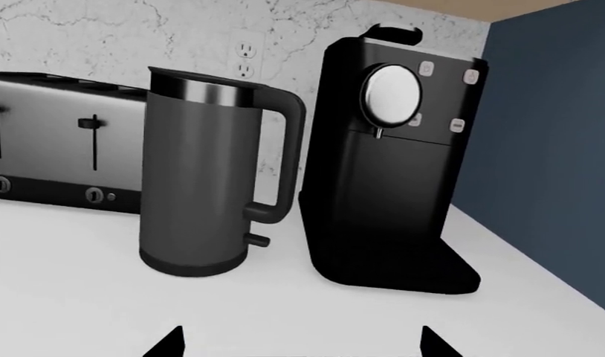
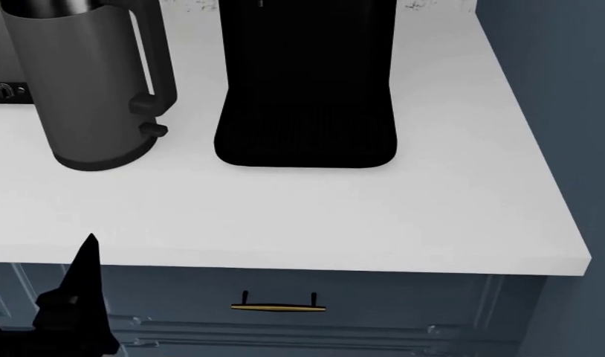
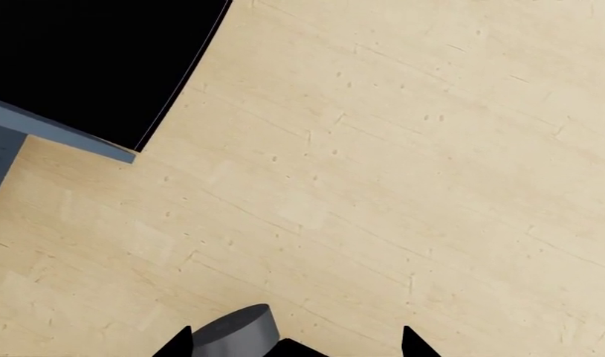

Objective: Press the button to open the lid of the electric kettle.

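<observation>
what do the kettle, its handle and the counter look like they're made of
Kettle: apparently brushed metal, dark grey satin body with a brighter reflective band under the lid. Handle: matte black, probably plastic, with no shine. Counter: plain white, smooth and matte; the render leaves it open whether stone or laminate.

Colours I log from my station:

- electric kettle (image 1: 195, 186) — dark grey body, a brighter steel band under its lid (image 1: 205, 76), black handle.
- Coffee machine (image 1: 387, 171) — black, with a silver round disc and small white buttons.
- Toaster (image 1: 59, 141) — brushed silver face, black levers.
- counter (image 2: 382, 216) — plain white.
- Backsplash (image 1: 134, 37) — white marble with grey veining; white outlet.
- Cabinet front (image 2: 382, 312) — slate blue, brass-coloured drawer pull.
- Floor (image 3: 402, 186) — pale wood grain with faint flecks.
- Left pincer (image 1: 299, 343) tips, right pincer (image 3: 296, 342) tips — black.
</observation>
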You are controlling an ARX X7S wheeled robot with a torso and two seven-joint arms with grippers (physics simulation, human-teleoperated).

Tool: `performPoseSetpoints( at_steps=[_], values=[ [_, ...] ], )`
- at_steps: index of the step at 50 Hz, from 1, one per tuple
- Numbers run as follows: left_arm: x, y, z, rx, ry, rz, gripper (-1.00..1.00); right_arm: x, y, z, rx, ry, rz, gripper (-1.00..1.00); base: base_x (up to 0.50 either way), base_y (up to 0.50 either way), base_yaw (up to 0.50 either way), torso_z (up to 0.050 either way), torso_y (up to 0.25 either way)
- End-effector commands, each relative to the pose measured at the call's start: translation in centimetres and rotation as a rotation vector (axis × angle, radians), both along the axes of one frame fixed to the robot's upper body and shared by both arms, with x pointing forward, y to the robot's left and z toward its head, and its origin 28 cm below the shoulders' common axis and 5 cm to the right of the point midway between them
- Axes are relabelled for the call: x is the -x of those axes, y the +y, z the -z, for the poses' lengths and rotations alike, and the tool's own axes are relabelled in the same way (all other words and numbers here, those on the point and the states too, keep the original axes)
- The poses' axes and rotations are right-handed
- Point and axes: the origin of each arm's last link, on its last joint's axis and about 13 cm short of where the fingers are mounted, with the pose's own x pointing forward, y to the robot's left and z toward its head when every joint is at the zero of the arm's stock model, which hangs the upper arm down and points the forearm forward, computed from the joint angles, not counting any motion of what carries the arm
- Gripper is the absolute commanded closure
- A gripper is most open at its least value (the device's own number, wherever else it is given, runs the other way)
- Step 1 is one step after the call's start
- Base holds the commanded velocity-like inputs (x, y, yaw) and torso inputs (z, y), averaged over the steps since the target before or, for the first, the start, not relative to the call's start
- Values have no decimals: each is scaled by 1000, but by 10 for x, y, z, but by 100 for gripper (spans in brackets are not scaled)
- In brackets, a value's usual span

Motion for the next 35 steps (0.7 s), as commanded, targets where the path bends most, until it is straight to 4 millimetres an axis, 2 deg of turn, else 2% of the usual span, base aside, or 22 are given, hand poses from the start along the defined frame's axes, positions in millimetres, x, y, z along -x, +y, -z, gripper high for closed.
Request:
performPoseSetpoints(
  at_steps=[1, 7, 35],
  values=[
    [1, 0, -10, -55, 5, -12, -100, 0, 0, 0, 3, 0, -10, -100, 0, 0, 0, 0, 0],
    [1, 0, -18, -89, -1, -13, -100, 0, 0, 0, 3, -26, -4, -100, 159, 0, 0, 0, 0],
    [5, -5, -29, -92, 1, -1, -100, 0, 0, 0, 11, -12, -42, -100, 499, 0, 0, 0, 0]
  ],
)
